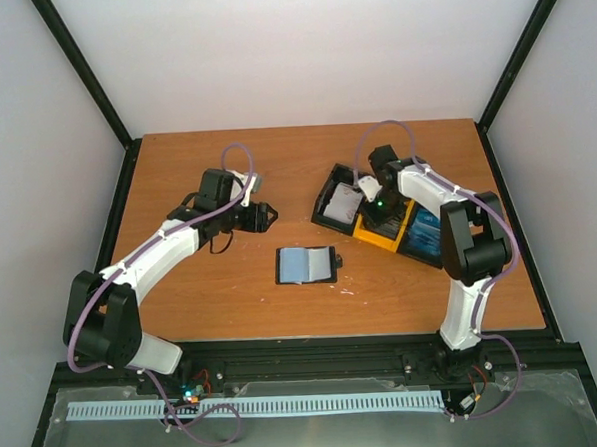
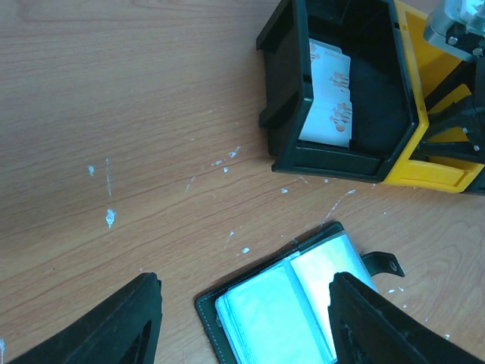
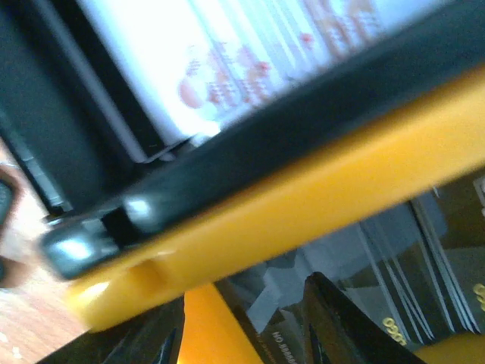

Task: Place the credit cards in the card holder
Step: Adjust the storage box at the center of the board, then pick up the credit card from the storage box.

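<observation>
The card holder [image 1: 307,265] lies open on the table, its pale clear pockets facing up [image 2: 288,311]. My left gripper [image 1: 263,217] hovers behind it, open and empty [image 2: 244,280], its fingers [image 2: 121,326] partly apart beyond the holder's far edge. Credit cards sit in the tray: white ones with red marks [image 2: 331,98] in the left compartment, dark ones with gold print [image 3: 424,296] in the middle, bluish ones [image 1: 424,235] on the right. My right gripper [image 1: 376,211] is lowered into the middle compartment, open [image 3: 246,303], with the dark cards and a yellow wall between its fingertips.
The black-and-yellow tray [image 1: 329,197] stands at the right of the table, angled, and its yellow divider [image 3: 303,197] passes close in front of my right fingers. White specks dot the wood [image 2: 110,218] left of the holder. The holder's clasp tab [image 2: 385,264] sticks out towards the tray.
</observation>
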You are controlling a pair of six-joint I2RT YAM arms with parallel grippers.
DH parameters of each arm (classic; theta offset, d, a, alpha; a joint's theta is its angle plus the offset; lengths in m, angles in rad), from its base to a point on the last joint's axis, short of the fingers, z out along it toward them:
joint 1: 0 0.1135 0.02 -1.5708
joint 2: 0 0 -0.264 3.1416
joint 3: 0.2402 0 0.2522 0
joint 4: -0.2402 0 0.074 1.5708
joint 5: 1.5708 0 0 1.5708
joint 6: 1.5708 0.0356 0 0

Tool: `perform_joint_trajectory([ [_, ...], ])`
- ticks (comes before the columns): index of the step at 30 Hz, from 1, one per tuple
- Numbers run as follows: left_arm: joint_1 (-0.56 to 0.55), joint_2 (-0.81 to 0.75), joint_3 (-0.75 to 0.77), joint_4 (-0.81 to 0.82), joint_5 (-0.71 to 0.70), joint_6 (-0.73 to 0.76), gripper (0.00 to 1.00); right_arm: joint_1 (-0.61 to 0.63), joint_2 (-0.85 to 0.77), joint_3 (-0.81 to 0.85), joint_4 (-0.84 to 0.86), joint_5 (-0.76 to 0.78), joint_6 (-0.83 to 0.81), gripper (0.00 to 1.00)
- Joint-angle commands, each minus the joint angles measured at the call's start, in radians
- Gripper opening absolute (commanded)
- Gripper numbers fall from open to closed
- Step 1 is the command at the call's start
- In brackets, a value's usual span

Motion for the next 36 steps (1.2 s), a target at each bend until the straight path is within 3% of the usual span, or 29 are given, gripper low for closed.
perform_joint_trajectory([
  [1, 0.013, -0.018, -0.008, 0.032, -0.013, 0.016, 0.61, 0.069, 0.022, 0.062, 0.048, -0.056, -0.002, 0.43],
  [7, 0.013, -0.020, -0.015, 0.034, -0.023, 0.012, 0.61, 0.096, 0.099, 0.196, 0.101, 0.043, 0.051, 0.44],
  [10, 0.013, -0.019, -0.016, 0.034, -0.023, 0.012, 0.61, 0.093, 0.102, 0.193, 0.124, 0.164, 0.035, 0.50],
  [14, 0.013, -0.018, -0.022, 0.040, -0.021, 0.011, 0.61, 0.070, 0.108, 0.177, 0.089, 0.214, 0.000, 0.55],
  [36, 0.012, 0.008, -0.026, 0.050, -0.003, 0.017, 0.61, 0.025, 0.201, 0.204, 0.084, 0.289, 0.009, 0.46],
])
